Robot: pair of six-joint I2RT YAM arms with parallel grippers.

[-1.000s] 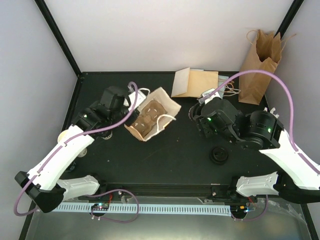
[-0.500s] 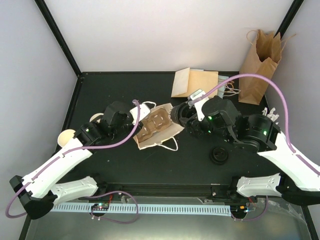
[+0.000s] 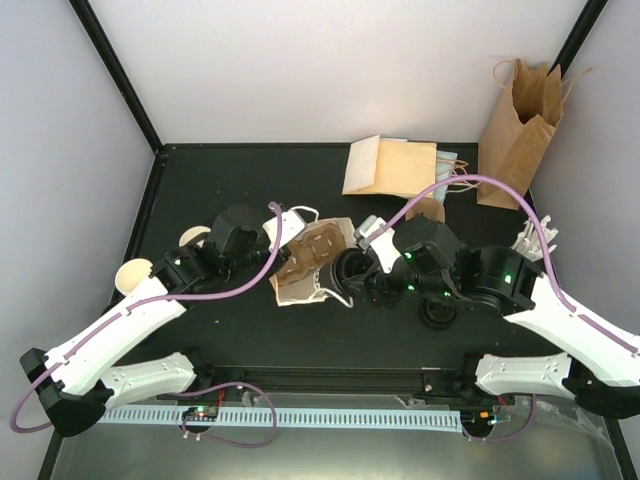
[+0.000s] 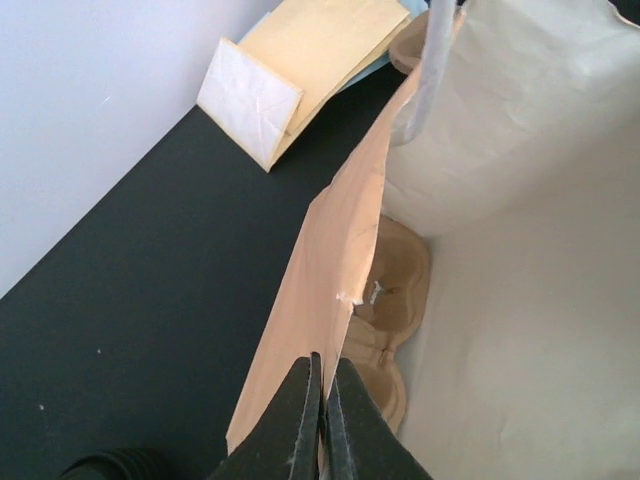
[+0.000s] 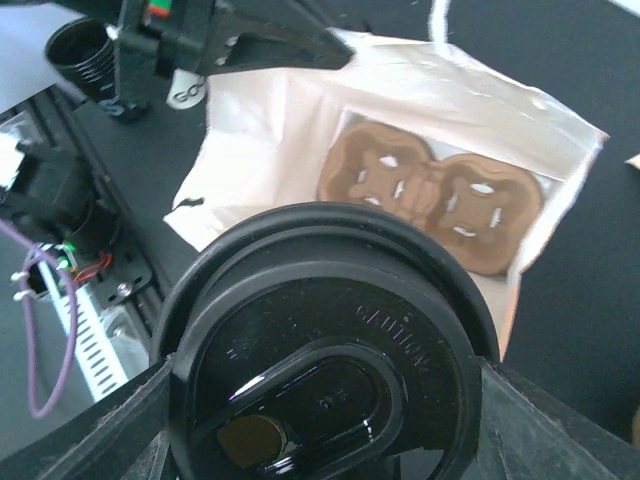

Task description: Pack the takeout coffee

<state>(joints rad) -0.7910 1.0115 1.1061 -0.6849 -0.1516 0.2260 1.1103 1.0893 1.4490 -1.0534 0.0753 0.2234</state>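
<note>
A takeout coffee cup shows its round black lid (image 5: 325,350) close up, and my right gripper (image 5: 320,375) is shut on it, a finger on each side. In the top view this cup (image 3: 352,272) hangs at the mouth of a tan paper bag (image 3: 312,262) standing open on the table. A brown cardboard cup carrier (image 5: 430,190) sits inside the bag. My left gripper (image 4: 322,395) is shut on the bag's upper edge (image 4: 330,270), holding it open. From above, the left gripper (image 3: 283,232) is at the bag's left rim.
A round black lid (image 3: 437,312) rests on the table just right of the right gripper. Two cream cups (image 3: 133,275) (image 3: 193,237) are at the far left. Flat paper bags (image 3: 390,165) lie at the back; a tall tan bag (image 3: 515,120) stands back right.
The right arm has carried the cup leftward and nearer to the bag's mouth. The left gripper, still shut on the bag's edge, has shifted right and the bag has turned with it.
</note>
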